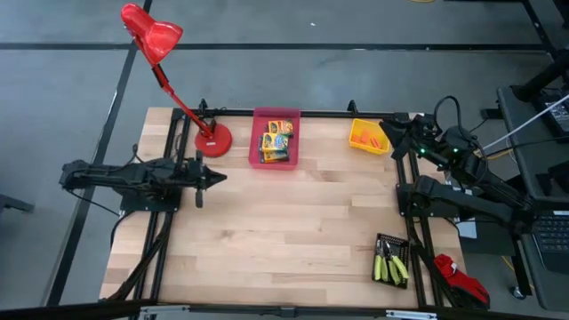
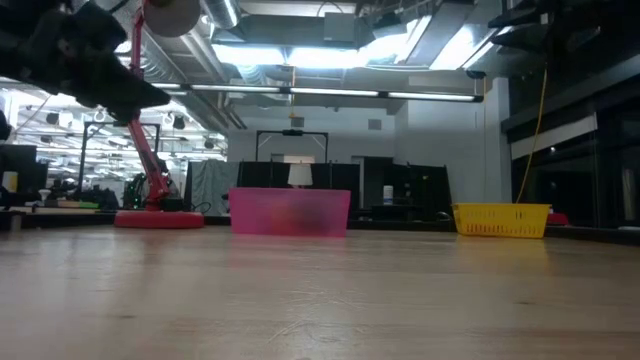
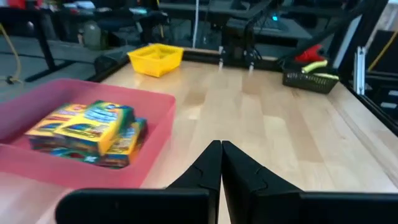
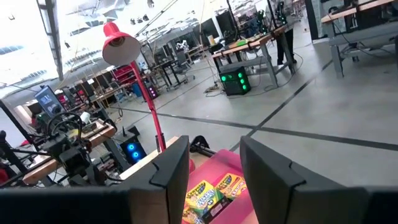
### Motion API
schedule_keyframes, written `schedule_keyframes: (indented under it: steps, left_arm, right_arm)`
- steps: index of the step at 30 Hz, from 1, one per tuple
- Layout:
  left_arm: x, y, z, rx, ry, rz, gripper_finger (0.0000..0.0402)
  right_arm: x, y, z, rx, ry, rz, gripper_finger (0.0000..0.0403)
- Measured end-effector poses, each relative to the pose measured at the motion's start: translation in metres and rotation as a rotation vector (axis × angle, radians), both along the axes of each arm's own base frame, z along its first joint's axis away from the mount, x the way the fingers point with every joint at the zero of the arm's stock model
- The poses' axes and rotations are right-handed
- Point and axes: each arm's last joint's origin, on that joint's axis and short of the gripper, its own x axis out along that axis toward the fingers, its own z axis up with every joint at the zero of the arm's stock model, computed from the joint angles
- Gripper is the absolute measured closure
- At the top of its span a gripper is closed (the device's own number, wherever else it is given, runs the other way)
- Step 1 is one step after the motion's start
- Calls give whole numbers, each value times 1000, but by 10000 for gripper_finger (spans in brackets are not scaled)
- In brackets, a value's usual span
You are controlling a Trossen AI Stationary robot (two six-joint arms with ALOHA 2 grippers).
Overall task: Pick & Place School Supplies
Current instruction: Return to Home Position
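High view put the right gripper (image 1: pixel 396 133), spread and empty, at two o'clock beside the yellow bin (image 1: pixel 356 133), already well above the rim; left gripper (image 1: pixel 212 178) closed at ten o'clock.

3 bins (image 1: pixel 253 138) (image 1: pixel 354 139) (image 1: pixel 391 236), 1 lamp (image 1: pixel 151 36), 2 grippers (image 3: pixel 221 146) (image 4: pixel 214 149)
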Motion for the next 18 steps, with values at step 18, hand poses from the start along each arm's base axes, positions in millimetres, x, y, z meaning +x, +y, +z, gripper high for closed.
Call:
schedule_keyframes:
  steps: [18]
  left_arm:
    - [-20,7,-11,-372,-35,304,396]
  right_arm:
    - [2,0,-3,-28,27,28,257]
